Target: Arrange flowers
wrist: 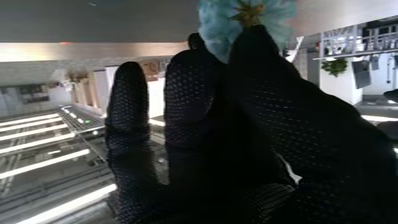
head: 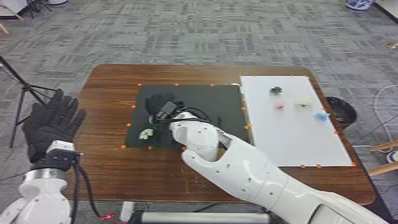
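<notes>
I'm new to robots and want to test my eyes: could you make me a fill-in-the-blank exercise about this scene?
1. The right hand pinches a flower whose petals are coloured ____.
2. Of the black mat and the white board, the pink flower lies on the ____.
3. The left hand is beside the table's ____ edge.

Missing words: blue; white board; left.

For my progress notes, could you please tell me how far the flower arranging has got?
Assuming the white sheet is the goal, its four flowers look done; the right hand pinches a blue flower; the white flower on the dark mat seems left.
</notes>
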